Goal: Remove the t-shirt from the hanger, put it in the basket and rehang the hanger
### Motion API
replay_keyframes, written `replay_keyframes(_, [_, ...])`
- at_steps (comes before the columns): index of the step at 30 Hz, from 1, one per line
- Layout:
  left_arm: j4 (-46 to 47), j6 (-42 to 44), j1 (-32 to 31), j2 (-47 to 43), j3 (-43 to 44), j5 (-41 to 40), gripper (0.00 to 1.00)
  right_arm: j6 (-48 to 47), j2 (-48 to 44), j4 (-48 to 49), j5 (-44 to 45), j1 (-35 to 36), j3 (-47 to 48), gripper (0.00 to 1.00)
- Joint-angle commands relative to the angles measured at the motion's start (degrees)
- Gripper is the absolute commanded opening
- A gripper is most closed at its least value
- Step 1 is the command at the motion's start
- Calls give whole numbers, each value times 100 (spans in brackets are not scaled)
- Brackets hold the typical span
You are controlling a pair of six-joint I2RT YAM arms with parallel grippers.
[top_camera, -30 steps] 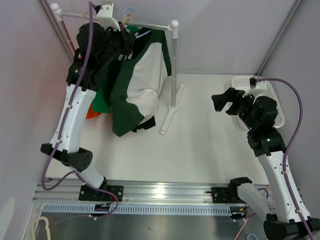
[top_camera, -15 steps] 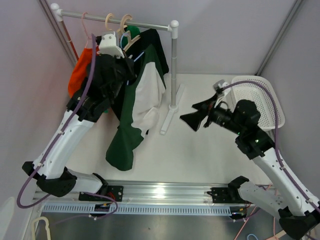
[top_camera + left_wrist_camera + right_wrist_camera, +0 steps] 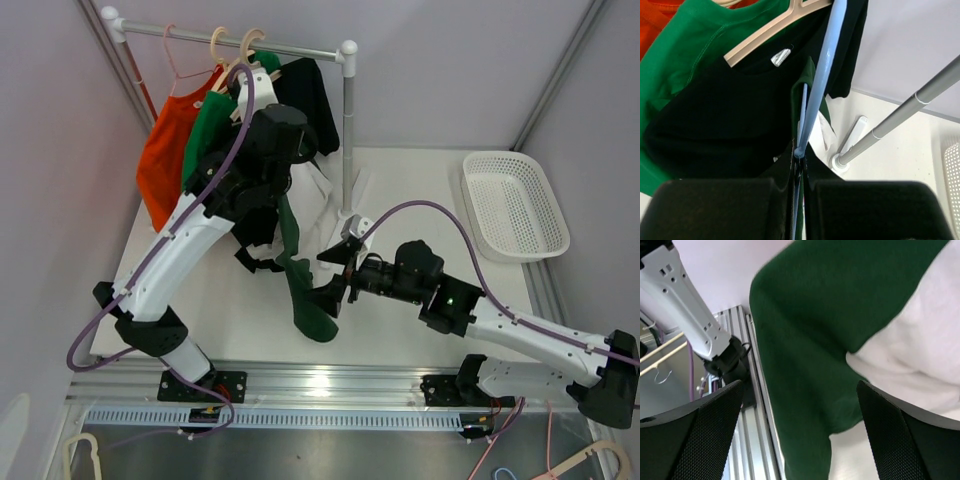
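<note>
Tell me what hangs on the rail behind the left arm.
An orange shirt, a green shirt and a black shirt hang from the rail. The left arm covers the lower parts of the green and black ones, so anything behind it there is hidden.

Overhead camera looks down from behind the arms; both wrist cameras sit close against the t-shirt [image 3: 300,290].

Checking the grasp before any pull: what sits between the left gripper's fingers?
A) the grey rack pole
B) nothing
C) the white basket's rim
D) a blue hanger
D: in the left wrist view the blue hanger runs down into the narrow gap of the left gripper, whose fingers are closed on it.
</note>
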Motion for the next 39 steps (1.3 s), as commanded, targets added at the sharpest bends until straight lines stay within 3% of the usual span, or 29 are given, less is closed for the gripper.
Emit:
replay_keyframes(1, [-22, -202, -78, -169, 214, -386, 1, -235, 213, 985, 503, 182, 126, 99])
replay_keyframes(6, [31, -255, -122, -275, 47, -333, 1, -288, 557, 1469, 1109, 349, 126, 100])
replay_keyframes(8, [93, -220, -140, -310, 11, -333, 1, -288, 750, 1522, 1145, 367, 152, 90])
replay_keyframes(10, [137, -158, -149, -284, 11, -333, 1, -262, 856, 1418, 1145, 402, 240, 70])
replay_keyframes(11, [180, -132, -149, -284, 3, -315, 1, -227, 908, 1365, 1128, 411, 258, 44])
replay_keyframes(13, [268, -27, -149, -275, -32, -289, 1, -183, 900, 1207, 1031, 481, 258, 30])
replay_keyframes(14, [434, 43, -140, -266, -59, -254, 1, -148, 796, 1154, 1031, 525, 241, 13])
replay_keyframes(16, [611, 175, -131, -249, -190, -184, 1, -121, 646, 908, 1083, 743, 223, 0])
replay_keyframes(18, [961, 351, -105, -222, -261, -70, 1, -156, 348, 575, 1215, 1016, 170, 0])
replay_keyframes(22, [1288, 562, -61, 6, -323, -69, 1, -104, -206, 292, 2144, 2287, -251, 0])
replay_keyframes(27, [1245, 424, -25, 305, -129, -96, 1, 221, -235, 213, 2920, 3205, -673, 0])
replay_keyframes(30, [1121, 124, -25, 166, -173, 62, 1, 511, 46, 187, 3333, 3197, -718, 0])
replay_keyframes(33, [1515, 419, -34, 42, -261, 203, 1, 652, 670, 99, 2626, 2715, -560, 0])
replay_keyframes(39, [1147, 1010, -26, 647, 1118, -59, 1, 714, 1805, 283, 2235, 2739, -191, 0])
